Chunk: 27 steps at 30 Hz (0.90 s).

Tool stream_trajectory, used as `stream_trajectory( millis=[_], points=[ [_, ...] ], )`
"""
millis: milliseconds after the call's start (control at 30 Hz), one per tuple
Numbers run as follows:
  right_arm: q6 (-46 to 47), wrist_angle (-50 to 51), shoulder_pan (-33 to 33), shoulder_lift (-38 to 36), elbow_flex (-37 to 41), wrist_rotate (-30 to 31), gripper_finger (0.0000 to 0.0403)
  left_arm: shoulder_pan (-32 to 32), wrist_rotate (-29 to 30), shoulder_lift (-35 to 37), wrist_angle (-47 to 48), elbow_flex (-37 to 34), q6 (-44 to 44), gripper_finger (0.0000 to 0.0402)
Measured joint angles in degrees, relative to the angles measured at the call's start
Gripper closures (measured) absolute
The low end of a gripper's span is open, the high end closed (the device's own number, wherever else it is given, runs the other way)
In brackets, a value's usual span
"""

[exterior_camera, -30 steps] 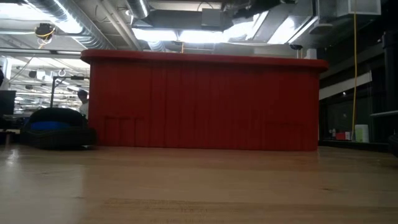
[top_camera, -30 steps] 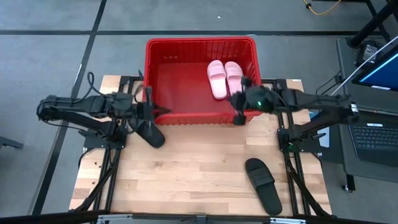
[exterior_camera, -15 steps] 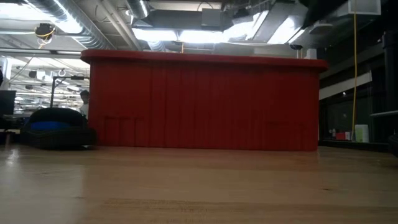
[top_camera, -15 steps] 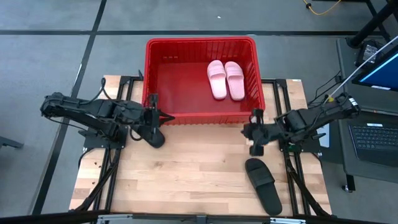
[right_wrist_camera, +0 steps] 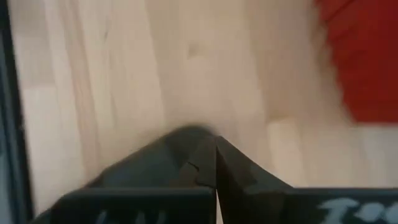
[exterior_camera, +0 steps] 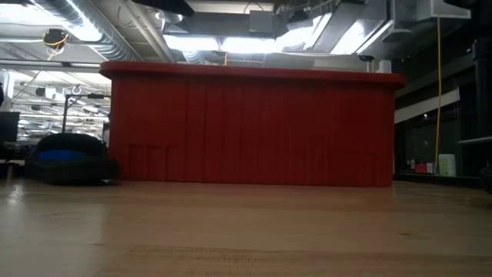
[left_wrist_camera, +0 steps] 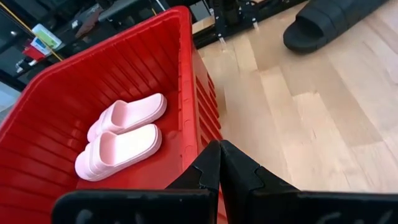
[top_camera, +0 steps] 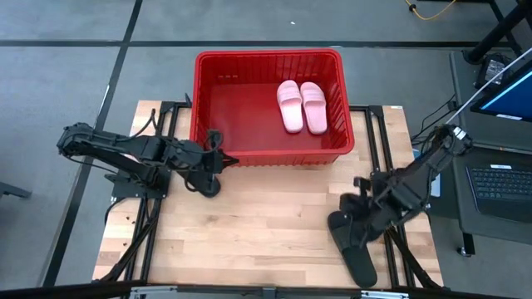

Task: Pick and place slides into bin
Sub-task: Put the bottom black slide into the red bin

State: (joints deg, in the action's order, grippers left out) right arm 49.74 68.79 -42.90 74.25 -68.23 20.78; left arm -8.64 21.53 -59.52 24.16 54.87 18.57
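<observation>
The red bin (top_camera: pixel 266 60) stands at the table's far middle, with two pale pink slides (top_camera: pixel 290 106) (top_camera: pixel 314 105) lying side by side on its floor at the right. One black slide (top_camera: pixel 356 253) lies on the table's near right. Another black slide (top_camera: pixel 208 184) lies before the bin's near left corner, partly under my left arm. My left gripper (top_camera: pixel 224 159) is shut, and in the left wrist view its tips (left_wrist_camera: pixel 219 163) are over the bin's near wall (left_wrist_camera: pixel 189 93). My right gripper (top_camera: pixel 347 214) is shut, points steeply down and hovers over the right black slide's far end.
Bare wood (top_camera: pixel 266 224) lies open in the table's middle and near left. The arm mounts and black frame rails (top_camera: pixel 141 224) run along both table sides. A laptop (top_camera: pixel 503 187) sits off the table to the right.
My right gripper has swung from the bin's near right corner toward the table's near edge and down, tipping to point steeply downward, and now hangs over the right black slide. My left gripper has crept toward the table's right and sunk a little beside the bin's near wall.
</observation>
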Motion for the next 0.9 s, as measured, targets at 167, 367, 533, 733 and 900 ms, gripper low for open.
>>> stream_trajectory(
  millis=[167, 367, 533, 733, 900],
  points=[
    [11.9, 6.8, -5.8, 5.4, -2.7, -6.2, 0.0403, 0.0, 1.7, -0.5, -0.4, 0.0, -1.6, 0.04],
    [23.4, 11.5, -13.8, 12.3, -8.6, -10.4, 0.0403, -0.3, 1.8, -0.5, -0.4, 0.0, -5.8, 0.04],
    [33.1, 10.1, -20.3, 16.7, -9.7, -9.9, 0.0403, -1.7, 1.7, -0.6, -0.4, 0.0, -5.9, 0.04],
    [42.9, 9.9, -26.6, 20.6, -9.6, -3.5, 0.0403, -3.3, 1.9, -0.6, -0.5, 0.0, -5.9, 0.04],
    [51.5, 9.9, -29.6, 22.1, -9.6, -1.3, 0.0403, -4.7, 1.9, -0.6, -0.6, 0.0, -6.0, 0.04]
  ],
)
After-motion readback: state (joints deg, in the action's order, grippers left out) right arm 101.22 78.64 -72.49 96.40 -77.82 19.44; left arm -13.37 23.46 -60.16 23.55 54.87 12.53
